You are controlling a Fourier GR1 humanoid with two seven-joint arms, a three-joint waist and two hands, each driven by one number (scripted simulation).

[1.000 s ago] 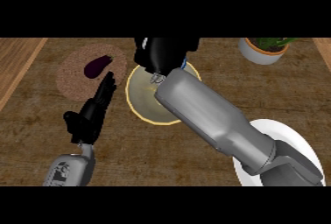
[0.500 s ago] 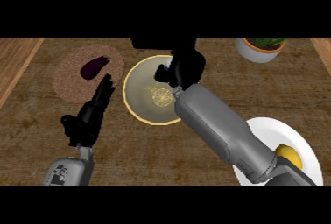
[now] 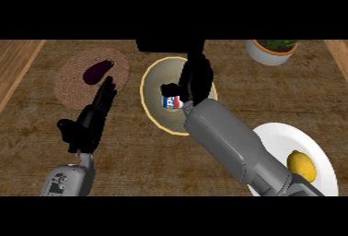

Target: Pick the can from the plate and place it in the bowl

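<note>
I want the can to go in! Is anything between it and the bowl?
Nothing visible. The right hand has let go of the can, which is in the bowl; the eggplant and lemon lie off to the sides.

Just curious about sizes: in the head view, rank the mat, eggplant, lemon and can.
Largest: brown mat.
Next: eggplant and lemon look alike, so not ranked.
Smallest: can, though the right hand hides part.
</note>
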